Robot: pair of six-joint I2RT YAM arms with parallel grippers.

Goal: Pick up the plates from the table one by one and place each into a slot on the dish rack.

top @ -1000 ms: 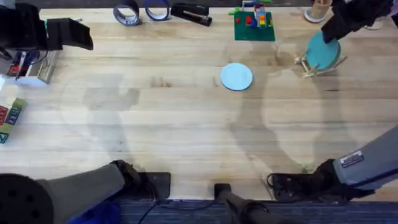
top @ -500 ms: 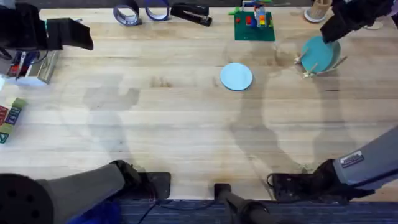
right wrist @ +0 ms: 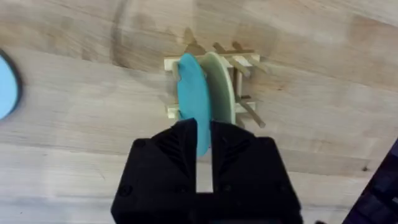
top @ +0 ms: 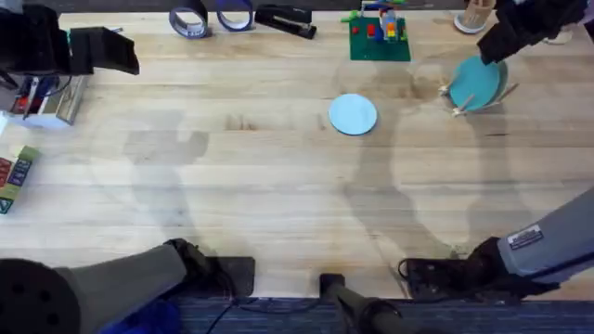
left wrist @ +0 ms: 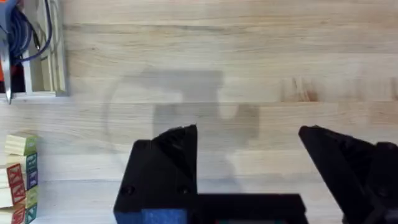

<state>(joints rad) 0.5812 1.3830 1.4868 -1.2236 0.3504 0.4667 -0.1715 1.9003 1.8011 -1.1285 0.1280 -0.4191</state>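
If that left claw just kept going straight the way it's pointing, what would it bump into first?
Probably nothing but bare table: the open left gripper points at plain wood. The wooden blocks sit off to one side.

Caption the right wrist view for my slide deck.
Right gripper holds the teal plate upright in the dish rack, beside a cream plate.

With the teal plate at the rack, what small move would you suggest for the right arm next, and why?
Probably open the right gripper and lift away: the teal plate stands upright between the rack's pegs beside the cream plate, while the pale plate lies on the table.
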